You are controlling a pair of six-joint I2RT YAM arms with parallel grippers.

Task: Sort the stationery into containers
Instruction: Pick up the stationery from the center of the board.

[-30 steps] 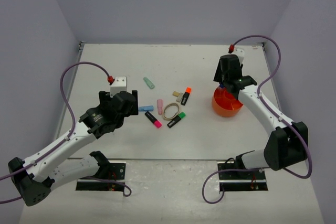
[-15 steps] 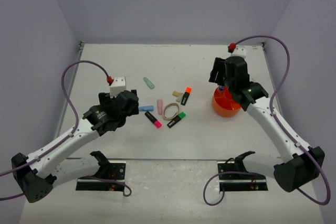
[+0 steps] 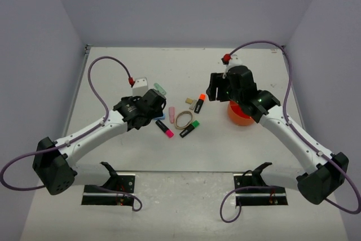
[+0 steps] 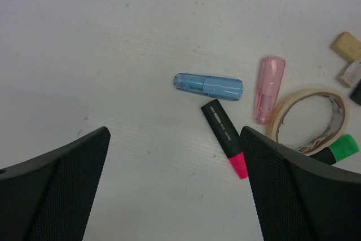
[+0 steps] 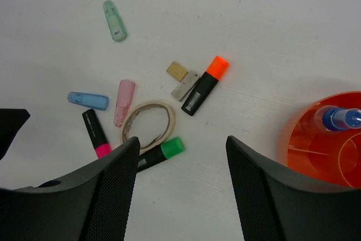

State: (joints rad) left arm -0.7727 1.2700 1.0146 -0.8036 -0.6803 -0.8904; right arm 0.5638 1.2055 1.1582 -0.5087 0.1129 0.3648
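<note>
My left gripper point(image 4: 175, 139) spread wide and empty, above the blue highlighter point(image 4: 208, 86) and pink-tipped black highlighter point(image 4: 224, 138), roll of masking tape just beside them, my right gripper point(image 5: 181, 142) likewise parted, holding nothing, orange pot point(image 5: 299, 134) at the right edge of its wrist view, blue-white pen point(image 5: 338, 118) standing inside the pot.

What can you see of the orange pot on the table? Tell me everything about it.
The orange pot is low and round, seemingly translucent plastic, with thin inner dividers. It stands upright on the white table. A blue-white pen stands in one compartment; the rest that shows looks empty. The orange-tipped highlighter lies apart from it. The right wrist view cuts off its far side, and from above the right arm hides part of it.
</note>
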